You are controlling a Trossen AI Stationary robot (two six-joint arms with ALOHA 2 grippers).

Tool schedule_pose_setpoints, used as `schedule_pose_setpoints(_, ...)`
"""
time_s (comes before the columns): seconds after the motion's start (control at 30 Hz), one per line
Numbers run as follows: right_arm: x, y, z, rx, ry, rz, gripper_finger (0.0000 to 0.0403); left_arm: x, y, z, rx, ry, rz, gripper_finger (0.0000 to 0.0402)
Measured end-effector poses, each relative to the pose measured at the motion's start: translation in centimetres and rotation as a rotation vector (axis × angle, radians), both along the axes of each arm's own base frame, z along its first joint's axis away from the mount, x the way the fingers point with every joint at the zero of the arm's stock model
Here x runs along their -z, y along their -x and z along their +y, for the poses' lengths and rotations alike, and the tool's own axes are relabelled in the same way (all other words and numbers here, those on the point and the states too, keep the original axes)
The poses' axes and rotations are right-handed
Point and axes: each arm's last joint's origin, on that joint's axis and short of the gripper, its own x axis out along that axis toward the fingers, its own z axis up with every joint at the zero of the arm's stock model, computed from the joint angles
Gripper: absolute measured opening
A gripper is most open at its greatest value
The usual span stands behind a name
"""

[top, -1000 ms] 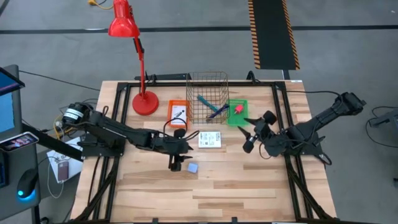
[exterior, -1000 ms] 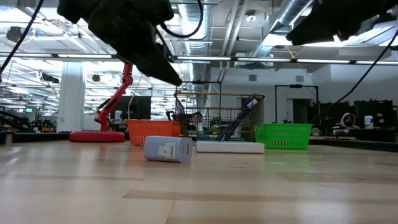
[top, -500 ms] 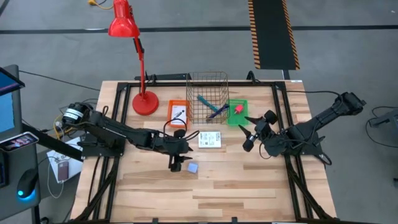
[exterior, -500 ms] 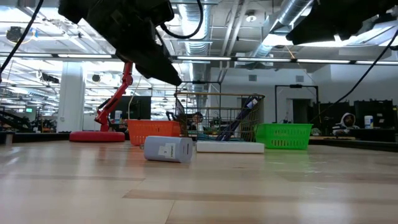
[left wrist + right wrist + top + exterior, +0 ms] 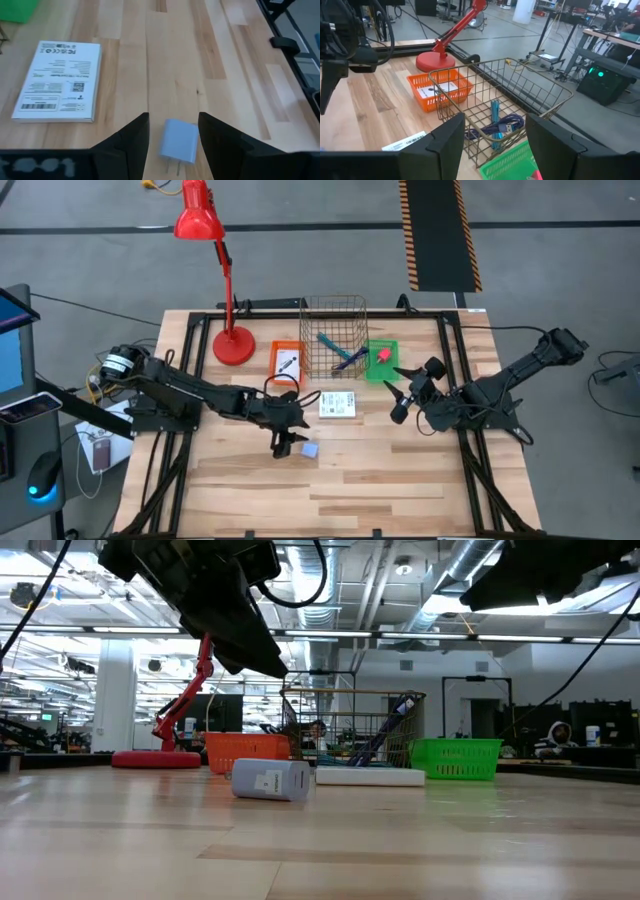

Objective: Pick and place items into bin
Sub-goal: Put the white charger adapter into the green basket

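Observation:
A small blue-grey block [image 5: 179, 141] lies on the wooden table [image 5: 380, 480], its two prongs toward the left. My left gripper [image 5: 288, 445] hangs open above it, a finger on either side, clear of it as the low view shows [image 5: 270, 780]. A flat white printed packet [image 5: 337, 404] lies flat just beyond. My right gripper [image 5: 395, 394] stands open in the air right of the packet, holding nothing. A pink-red block [image 5: 383, 356] lies in the green bin [image 5: 381, 366].
A wire basket [image 5: 333, 340] at the far middle holds a blue and a teal long item [image 5: 495, 122]. Left of it an orange bin [image 5: 287, 361] holds a white card. A red desk lamp [image 5: 232, 340] stands at the far left. The table's near half is bare wood.
My left gripper has rolled a little about its own pointing line while staying in place above the blue-grey block. The block and the packet have not moved.

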Motion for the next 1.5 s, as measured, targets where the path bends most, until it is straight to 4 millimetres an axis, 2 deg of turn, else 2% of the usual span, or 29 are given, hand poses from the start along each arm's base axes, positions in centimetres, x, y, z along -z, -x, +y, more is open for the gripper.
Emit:
schedule_pose_setpoints(0.13,0.0,0.0,0.0,0.0,0.001,0.0,0.0203,0.1,0.1,0.0,0.012,0.011,0.017,0.0166)
schedule_pose_setpoints(0.53,0.0,0.0,0.0,-0.004,0.014,0.011,0.0203,0.5,0.4,0.0,0.034,-0.031,0.057,0.0225)
schedule_pose_setpoints(0.73,0.0,0.0,0.0,-0.005,0.02,0.015,0.0202,0.3,0.4,0.1,0.04,-0.048,0.068,0.0226)
schedule_pose_setpoints(0.97,0.0,0.0,0.0,-0.005,0.02,0.015,0.0201,-1.3,-0.2,0.0,0.05,-0.111,0.078,0.0226)
schedule_pose_setpoints(1.07,0.0,0.0,0.0,-0.005,0.021,0.016,0.0202,-1.4,-0.9,-0.1,0.063,-0.145,0.102,0.0226)
schedule_pose_setpoints(1.33,0.0,0.0,0.0,-0.006,0.021,0.016,0.0202,1.2,-4.5,-1.2,0.177,-0.132,0.256,0.0226)
schedule_pose_setpoints(1.5,0.0,0.0,0.0,-0.007,0.021,0.018,0.0202,1.7,-6.1,-1.6,0.236,-0.136,0.373,0.0226)
